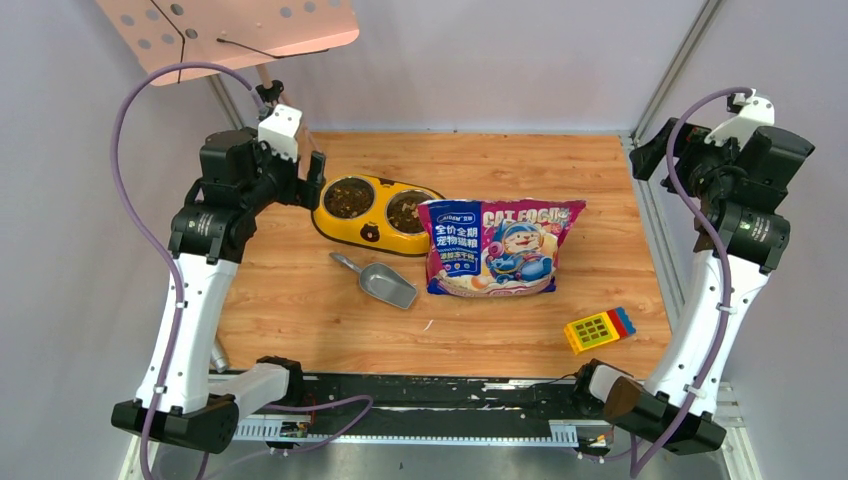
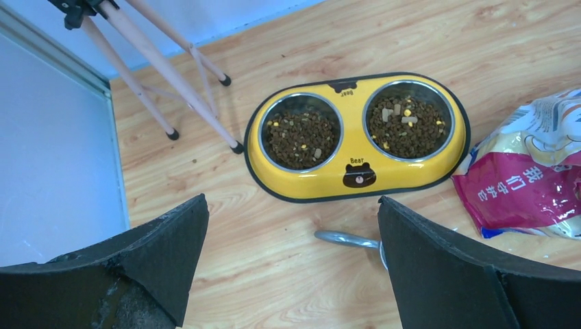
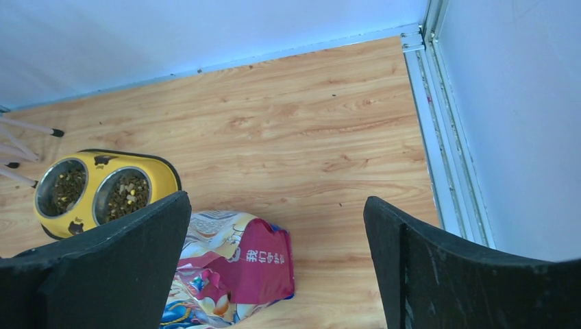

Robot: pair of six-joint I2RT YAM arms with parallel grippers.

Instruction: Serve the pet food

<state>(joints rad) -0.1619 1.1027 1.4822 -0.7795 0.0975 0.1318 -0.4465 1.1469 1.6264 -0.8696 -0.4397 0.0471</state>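
Pet food (image 2: 301, 136) fills both bowls of yellow feeder (image 2: 356, 179), upper centre. Left hand (image 2: 291, 212), right hand (image 3: 275, 202) spread wide, empty.

Rear overhead view; two raised wrist views downward, both onto the feeder (image 2: 353, 144)

— What's the place looking like?
— A wood-grain counter (image 1: 520, 165) is lying under soft, even light, and plain pale walls (image 1: 500, 60) are closing it in at the back and both sides.
— Anything framing it?
— A silvery metal rail (image 3: 438, 137) is running along the right edge, and a black strip (image 1: 450, 390) is crossing the near edge. In the far left corner a pink perforated panel (image 1: 230, 30) is tilting above thin pink tripod legs (image 2: 175, 75), their black feet resting on the counter.
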